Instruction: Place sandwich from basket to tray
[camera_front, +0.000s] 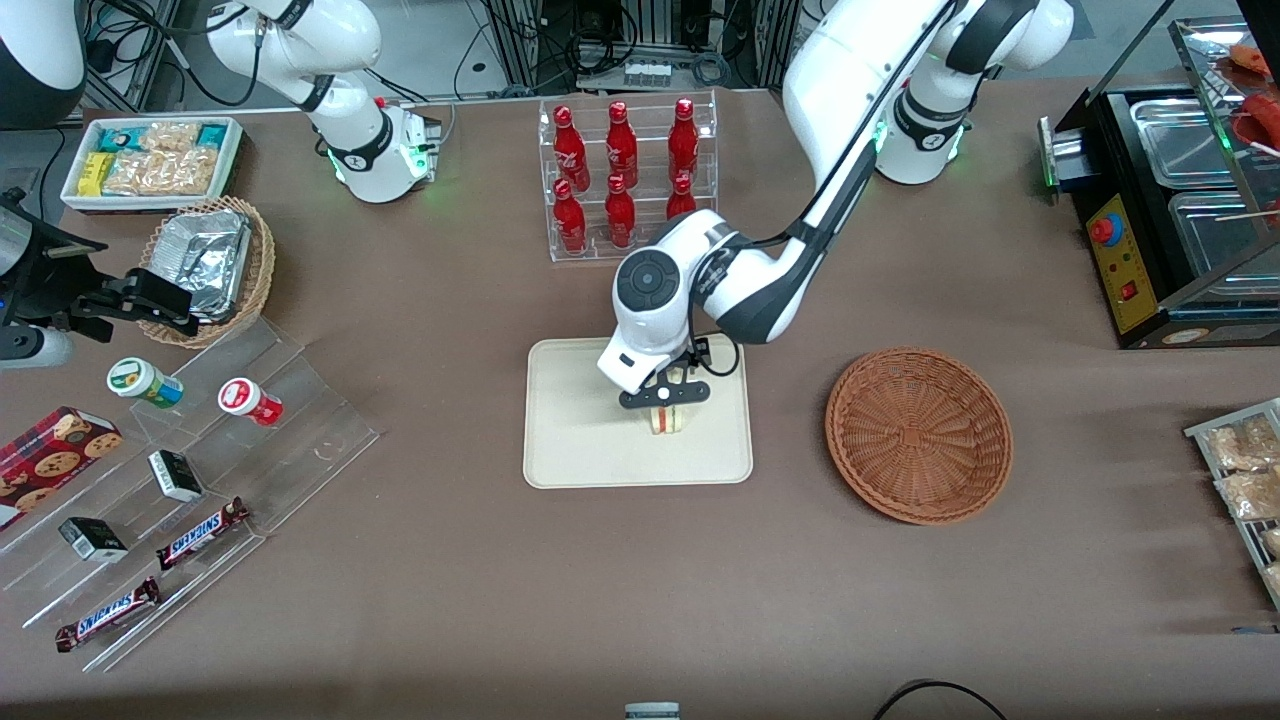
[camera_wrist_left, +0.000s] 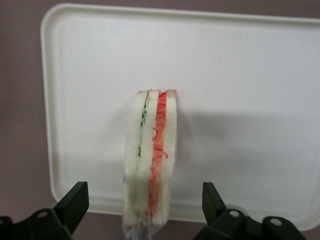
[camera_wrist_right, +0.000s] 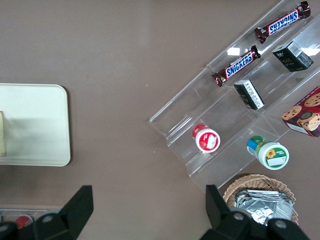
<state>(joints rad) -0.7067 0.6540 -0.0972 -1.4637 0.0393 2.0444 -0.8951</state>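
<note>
We see the black gripper (camera_front: 664, 398) above a cream tray (camera_front: 570, 440), white sandwich (camera_wrist_left: 151, 160) layered green and red, reddish-brown woven basket (camera_front: 918, 434).

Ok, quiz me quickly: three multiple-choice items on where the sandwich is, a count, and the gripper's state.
1. Where is the sandwich?
A. in the basket
B. on the tray
C. on the bare table

2. How many red bottles stand in the clear rack?
A. four
B. six
C. nine

3. What state is the gripper in?
A. open, fingers clear of the sandwich
B. shut on the sandwich
C. shut on nothing

Answers: 1 B, it stands on the cream tray while the basket holds nothing. 2 B, two rows of three. 3 A, the wrist view shows gaps between both fingers and the bread.
</note>
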